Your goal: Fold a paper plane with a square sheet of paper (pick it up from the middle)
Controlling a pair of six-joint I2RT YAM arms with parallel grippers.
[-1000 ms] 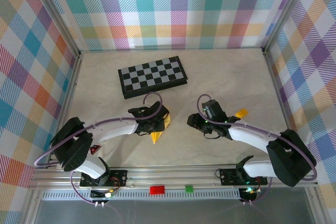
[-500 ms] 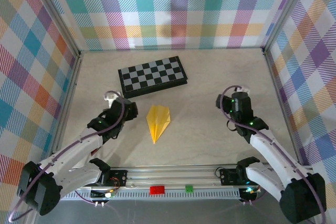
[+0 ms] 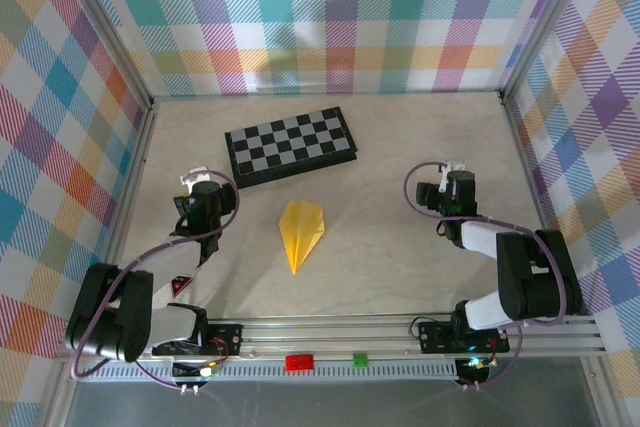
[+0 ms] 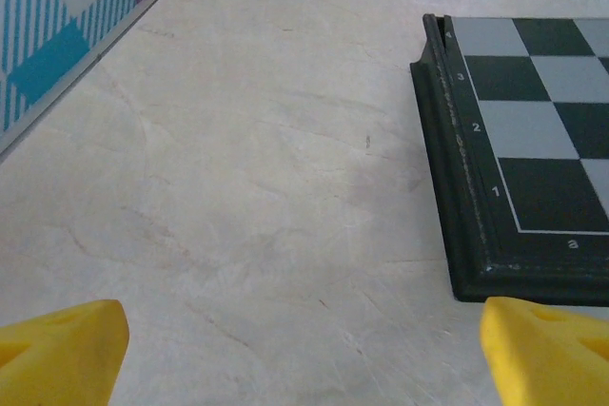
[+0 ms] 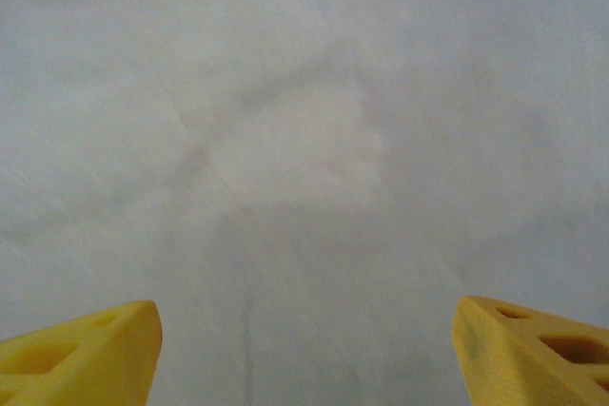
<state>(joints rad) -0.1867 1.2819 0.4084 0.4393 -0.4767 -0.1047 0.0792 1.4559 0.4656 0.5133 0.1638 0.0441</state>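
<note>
2 tools stand wide open and empty: the left tool (image 4: 304, 354) beside the chessboard (image 4: 533, 140), the right tool (image 5: 304, 344) over bare tabletop (image 3: 400, 147). The paper plane (image 3: 300, 232) lies flat between them, touching neither. Folding looks done; any retreat should avoid brushing it.

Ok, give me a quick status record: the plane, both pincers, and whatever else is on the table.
paper plane: folded, yellow, lying flat on the table between the two arms, slim tip toward the near edge
chessboard: flat on the table beyond the paper plane, apart from it
left pincer: open, nothing between its fingers, left of the paper plane, facing a chessboard corner
right pincer: open, empty, over bare table right of the paper plane
contact: neither pincer touches the paper plane
</note>
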